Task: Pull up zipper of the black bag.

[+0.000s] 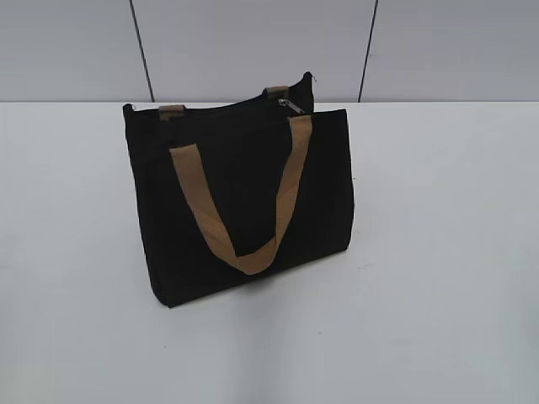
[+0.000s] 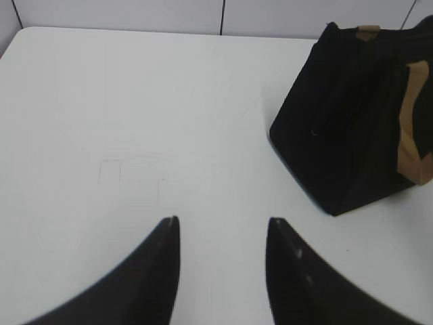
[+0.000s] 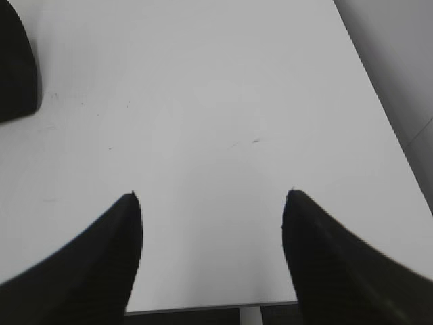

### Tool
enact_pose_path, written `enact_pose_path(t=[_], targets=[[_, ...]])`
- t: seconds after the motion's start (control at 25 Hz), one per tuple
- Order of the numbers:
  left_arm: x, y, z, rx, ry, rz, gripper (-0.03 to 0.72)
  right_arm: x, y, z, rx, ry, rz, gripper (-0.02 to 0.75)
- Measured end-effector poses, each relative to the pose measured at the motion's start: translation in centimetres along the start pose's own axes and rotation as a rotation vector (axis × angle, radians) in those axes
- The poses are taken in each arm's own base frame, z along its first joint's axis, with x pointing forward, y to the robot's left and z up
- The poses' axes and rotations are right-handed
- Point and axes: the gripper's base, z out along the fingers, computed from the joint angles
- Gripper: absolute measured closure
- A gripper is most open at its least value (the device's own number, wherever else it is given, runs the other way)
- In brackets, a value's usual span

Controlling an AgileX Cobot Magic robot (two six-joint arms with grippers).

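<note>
Black fabric bag: the boxy black fabric tote bag [image 1: 240, 198] stands upright on the white table [image 1: 438, 252], near the middle of the exterior view, with two tan-brown webbing handles [image 1: 240, 202]; the front one hangs down over its face.
Zipper place: the small silvery metal zipper pull [image 1: 289, 104] sits on the top edge of the bag, toward the right end of the opening, just beside the rear handle's attachment.
Zipper axis: the zip track runs along the top of the bag, from the far-right corner to the near-left corner in the exterior view; I judge the pull must travel along this line.
Direction from left gripper: in the left wrist view the bag [image 2: 358, 115] lies ahead and to the right of the left gripper [image 2: 222, 227], apart from it; the pull is not seen there.
Direction from right gripper: in the right wrist view only a dark corner [image 3: 15, 64] shows at the upper left, probably the bag; it lies ahead and to the left of the right gripper [image 3: 213, 196].
Nearer arm: I cannot tell surely; the pull is on the right end, so the right arm seems better placed.
Left gripper state: fingers spread, holding nothing, above bare table.
Right gripper state: fingers spread wider, holding nothing, touching nothing.
</note>
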Motion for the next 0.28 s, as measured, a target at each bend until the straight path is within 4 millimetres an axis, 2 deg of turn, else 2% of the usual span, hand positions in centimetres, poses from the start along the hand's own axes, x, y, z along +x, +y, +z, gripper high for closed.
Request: enact_pose_path(t=[0.28], targets=[[0.0, 0.0, 0.0, 0.0, 0.0, 0.0, 0.377, 0.0, 0.0, 0.0, 0.0, 0.0, 0.0, 0.232]])
